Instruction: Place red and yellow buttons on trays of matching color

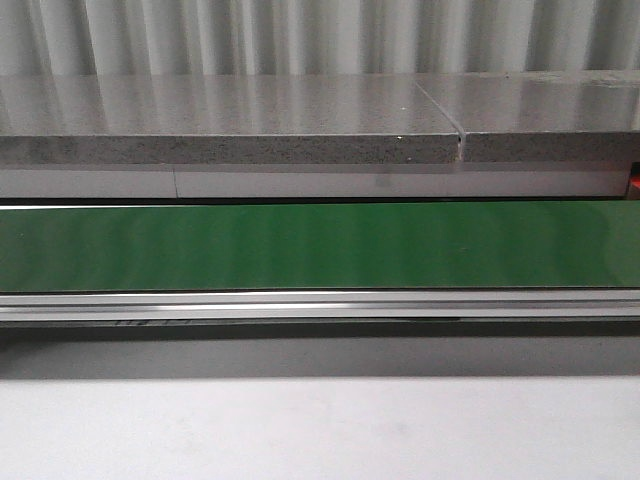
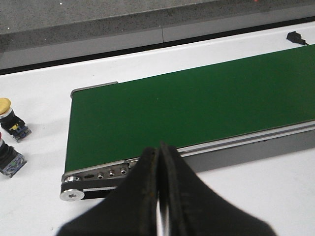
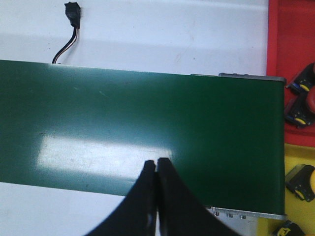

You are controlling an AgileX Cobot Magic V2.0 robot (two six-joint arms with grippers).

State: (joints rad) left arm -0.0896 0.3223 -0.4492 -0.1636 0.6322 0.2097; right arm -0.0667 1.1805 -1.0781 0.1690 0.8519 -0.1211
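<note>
A yellow button (image 2: 9, 118) stands on the white table beyond the end of the green conveyor belt (image 2: 187, 108), and another button (image 2: 7, 157) lies next to it, its cap colour cut off by the frame edge. My left gripper (image 2: 159, 150) is shut and empty over the belt's near rail. In the right wrist view a red tray (image 3: 291, 44) holds red buttons (image 3: 302, 96), and a yellow tray (image 3: 295, 162) below it holds yellow buttons (image 3: 301, 182). My right gripper (image 3: 156, 164) is shut and empty above the belt (image 3: 147, 128). Neither gripper shows in the front view.
The belt (image 1: 320, 245) runs across the front view with an aluminium rail (image 1: 320, 305) along its near side and a grey stone ledge (image 1: 230, 125) behind it. A black plug with a cable (image 3: 73, 17) lies on the table past the belt.
</note>
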